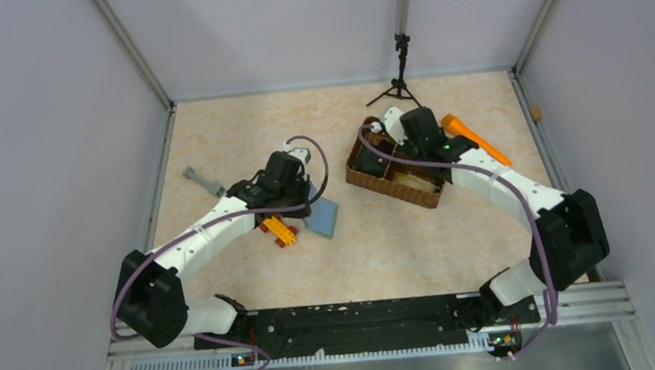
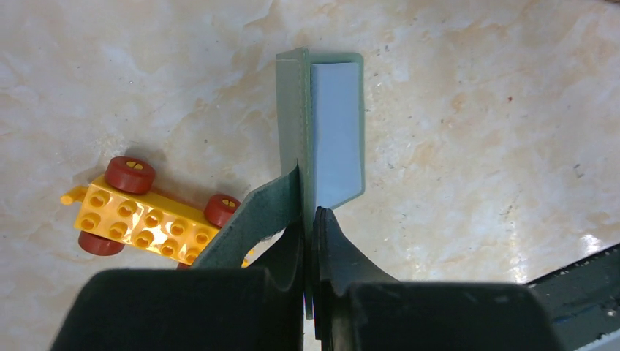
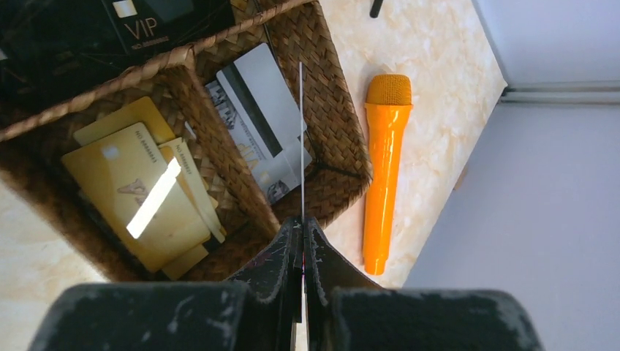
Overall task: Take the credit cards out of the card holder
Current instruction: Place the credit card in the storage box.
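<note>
Left gripper (image 2: pixel 309 218): pressed together on the edge of the card holder (image 2: pixel 322 124), which was held open just beside a yellow toy car (image 2: pixel 146 216), low over the surface (image 2: pixel 475 110). Whether it rested there could not be told.
Holder interior: a pale blue face was exposed; card or lining could not be told.
Right gripper (image 3: pixel 302 225): pinched on a thin card (image 3: pixel 300 131), seen edge-on above the brown basket (image 3: pixel 343 131), over the compartment of silver cards (image 3: pixel 256 110).
Neighbouring compartment: gold cards (image 3: pixel 139 194) were stacked there.
Step judged: an extracted card was being delivered to the basket.
Next move judged: the right jaws would need to be spread so the card drops among the silver ones, then the arm brought back to the holder, with the left pinch released.
Beyond the basket: an orange microphone (image 3: pixel 384 161) lay just beside it.
</note>
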`<act>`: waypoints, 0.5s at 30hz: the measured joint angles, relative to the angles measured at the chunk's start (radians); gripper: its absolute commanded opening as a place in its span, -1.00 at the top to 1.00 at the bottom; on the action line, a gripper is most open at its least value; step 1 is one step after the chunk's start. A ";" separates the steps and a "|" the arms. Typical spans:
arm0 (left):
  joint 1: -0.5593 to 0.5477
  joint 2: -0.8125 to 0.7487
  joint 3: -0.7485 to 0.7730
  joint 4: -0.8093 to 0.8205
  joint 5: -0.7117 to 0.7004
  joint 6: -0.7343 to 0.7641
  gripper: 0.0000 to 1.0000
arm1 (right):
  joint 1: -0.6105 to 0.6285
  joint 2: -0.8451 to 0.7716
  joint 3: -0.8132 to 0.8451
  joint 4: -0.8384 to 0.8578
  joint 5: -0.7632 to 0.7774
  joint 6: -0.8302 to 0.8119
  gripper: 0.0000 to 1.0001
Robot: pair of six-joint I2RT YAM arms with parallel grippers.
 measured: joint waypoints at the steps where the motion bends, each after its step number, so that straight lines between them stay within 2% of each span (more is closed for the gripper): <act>1: -0.005 0.011 0.002 -0.005 -0.013 0.003 1.00 | -0.006 0.024 0.010 0.000 0.000 -0.012 1.00; 14: -0.009 0.021 0.002 -0.017 -0.074 0.020 1.00 | -0.080 0.235 0.041 0.092 0.042 -0.188 1.00; 15: -0.009 0.024 0.002 -0.017 -0.076 0.020 1.00 | -0.086 0.249 0.041 0.103 0.050 -0.199 0.83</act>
